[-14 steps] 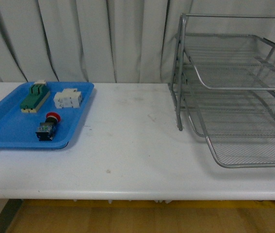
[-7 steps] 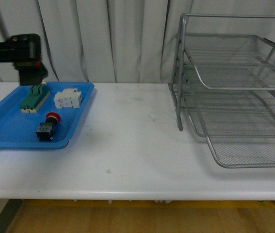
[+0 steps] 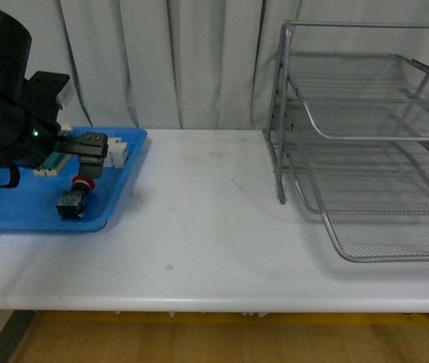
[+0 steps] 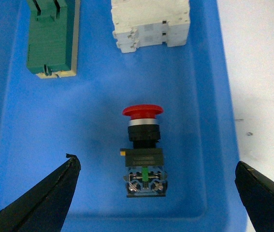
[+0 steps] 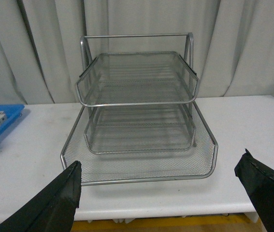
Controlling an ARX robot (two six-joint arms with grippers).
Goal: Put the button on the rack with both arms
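The button point(image 3: 74, 198) lies on its side in the blue tray point(image 3: 10, 215), its red cap pointing to the back. My left gripper point(image 3: 89, 147) hangs just above it, open. In the left wrist view the button point(image 4: 143, 150) lies between the widely spread fingertips point(image 4: 64, 179) of the left gripper point(image 4: 155, 162), untouched. The silver wire rack point(image 3: 281, 113) stands at the right of the table. The right wrist view faces the rack point(image 5: 137, 103) from the front; my right gripper point(image 5: 161, 159) is open and empty, and out of the front view.
A green-and-cream block point(image 4: 52, 38) and a white blocky component point(image 4: 151, 24) lie in the blue tray point(image 4: 30, 135) behind the button. The white component point(image 3: 119, 151) shows beside my left arm. The white table point(image 3: 199, 227) runs between tray and rack.
My left arm has come in from the upper left and moved down over the blue tray, its gripper now above the button. The button and rack have not moved.
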